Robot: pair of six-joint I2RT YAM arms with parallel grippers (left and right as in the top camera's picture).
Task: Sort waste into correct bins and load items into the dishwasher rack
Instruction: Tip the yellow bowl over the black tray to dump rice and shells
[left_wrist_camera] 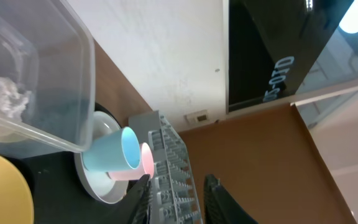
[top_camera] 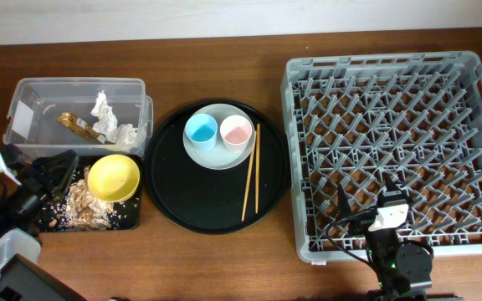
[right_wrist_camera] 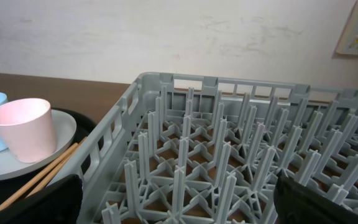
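On the right part of the round black tray (top_camera: 182, 201), the pair of chopsticks (top_camera: 251, 171) is laid flat. Its long axis runs from near to far, with the near tips turned slightly to the left. Whether the far ends touch the plate (top_camera: 216, 159) just beside them cannot be told. On this plate the blue cup (top_camera: 201, 130) and the pink cup (top_camera: 236, 130) are set upright, mouths up, blue on the left. The yellow bowl (top_camera: 113, 177) is seen mouth up in the shallow black tray (top_camera: 134, 216), with food scraps (top_camera: 86, 205) to its near left. The left part of this tray is hidden by the left gripper (left_wrist_camera: 176, 200), whose fingers are held a little apart with nothing between. Crumpled paper (top_camera: 103, 107) and a gold wrapper (top_camera: 78, 124) are kept in the clear tub (top_camera: 23, 117). The right gripper (right_wrist_camera: 179, 202) is spread wide over the near edge of the rack (top_camera: 375, 63), empty; its fingers are cut off at the edge of the wrist view.
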